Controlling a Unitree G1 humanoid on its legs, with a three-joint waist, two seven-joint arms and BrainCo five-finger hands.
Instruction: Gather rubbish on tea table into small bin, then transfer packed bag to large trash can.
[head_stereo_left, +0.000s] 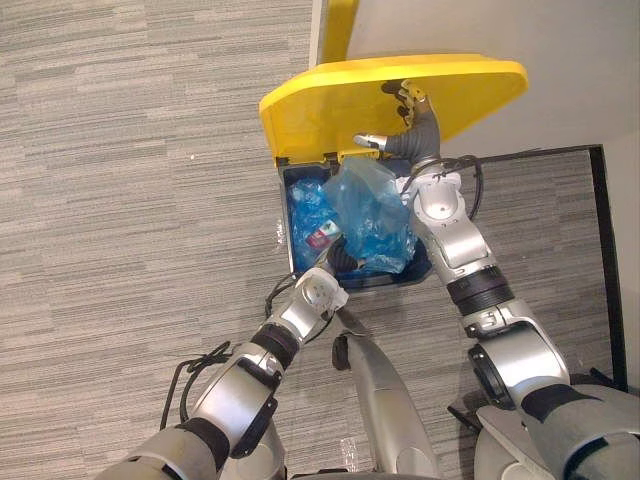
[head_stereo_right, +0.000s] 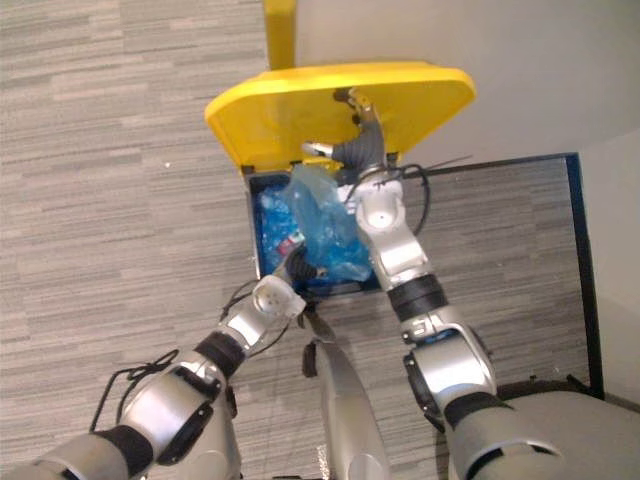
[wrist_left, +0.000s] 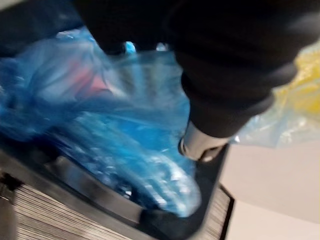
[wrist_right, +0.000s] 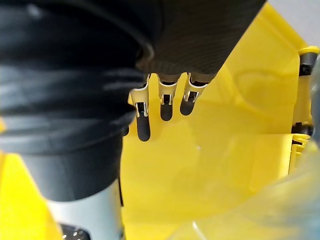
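While the right hand (head_stereo_left: 408, 105) presses straight, spread fingers against the underside of the raised yellow lid (head_stereo_left: 330, 100) at about 12 o'clock in the left eye view, the large trash can (head_stereo_left: 390, 281) stands open just below it on the grey carpet (head_stereo_left: 130, 200), close to a pale wall (head_stereo_left: 570, 40). A crumpled blue bag (head_stereo_left: 375, 215) sits in the can's mouth, and its top bulges above the rim toward the lid. The left hand (head_stereo_left: 342, 262) reaches in over the can's edge at 6 o'clock of the opening, with its dark cover against the bag's lower side. Its fingers are lost in the plastic, so I cannot tell whether they grip. From the left wrist, the bag lies bunched inside the can's dark rim, something red shows through it, and a silver fingertip rests against the plastic. From the right wrist, the fingers lie extended side by side, dark tips flat on the yellow lid, clasping nothing, and a pale fold of the bag shows nearby.
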